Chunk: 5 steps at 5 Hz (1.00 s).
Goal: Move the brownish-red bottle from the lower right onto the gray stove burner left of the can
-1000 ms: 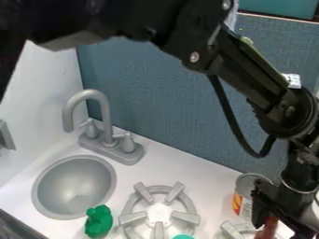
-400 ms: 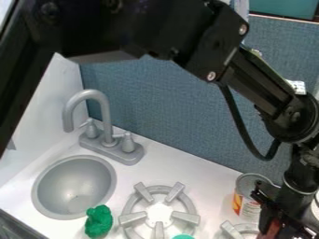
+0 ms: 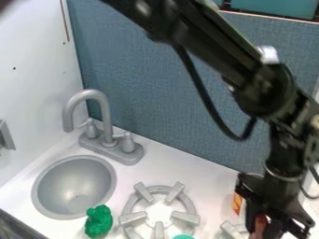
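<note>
Since the earlier frame, the black two-finger gripper [image 3: 261, 228] has moved a bit to the left in the view, and the big black robot arm [image 3: 227, 46] has swung so that more of the white wall [image 3: 37, 79] shows. The fingers are pinching a reddish-brown thing [image 3: 260, 225], low down near the right side of the view. Its bottom end is cut off by the edge, so I cannot tell its whole shape.

Just behind the gripper is a round grey metal can with an orange and white label [image 3: 237, 203], partly hidden by the arm. Near the gripper, on its left, is part of a grey toy burner [image 3: 230, 229]. Next comes a bigger grey ring burner with chunky bars [image 3: 185, 217]. At the bottom edge, a small round blue-green thing [image 3: 183, 237] peeks up by that ring.

Farther left, a bumpy green toy [image 3: 98, 222] is by the rim of a round grey sink [image 3: 74, 186]. Behind the sink stands a grey bent tap with two knobs [image 3: 107, 116]. All these things are on a white counter [image 3: 205, 177], with a blue-grey cloth-like wall [image 3: 156, 102] behind.
</note>
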{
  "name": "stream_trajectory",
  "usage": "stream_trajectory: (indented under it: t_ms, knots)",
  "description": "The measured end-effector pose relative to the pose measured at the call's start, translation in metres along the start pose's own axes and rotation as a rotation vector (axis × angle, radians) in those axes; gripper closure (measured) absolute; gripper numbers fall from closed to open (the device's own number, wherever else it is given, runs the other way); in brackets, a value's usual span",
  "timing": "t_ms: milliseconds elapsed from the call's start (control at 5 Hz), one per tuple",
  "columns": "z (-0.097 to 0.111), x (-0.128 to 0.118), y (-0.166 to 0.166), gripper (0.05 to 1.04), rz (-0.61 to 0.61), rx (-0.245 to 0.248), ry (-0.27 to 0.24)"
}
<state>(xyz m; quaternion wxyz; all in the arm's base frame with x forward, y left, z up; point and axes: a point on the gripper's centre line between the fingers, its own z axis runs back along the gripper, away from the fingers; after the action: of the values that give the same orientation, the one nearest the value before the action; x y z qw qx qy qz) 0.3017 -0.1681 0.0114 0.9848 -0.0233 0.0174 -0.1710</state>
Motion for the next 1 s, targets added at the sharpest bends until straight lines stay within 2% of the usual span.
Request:
stream_trajectory:
  t_ms: [200,400,800,1000]
  knots:
    - [0.013,-0.025,0.029,0.720,0.092,-0.034,0.025]
    - [0.015,-0.036,0.062,0.720,0.182,-0.011,0.030]
    - [0.010,-0.050,0.126,0.720,0.398,0.083,0.019]
    - [0.010,-0.048,0.143,0.720,0.462,0.102,-0.019]
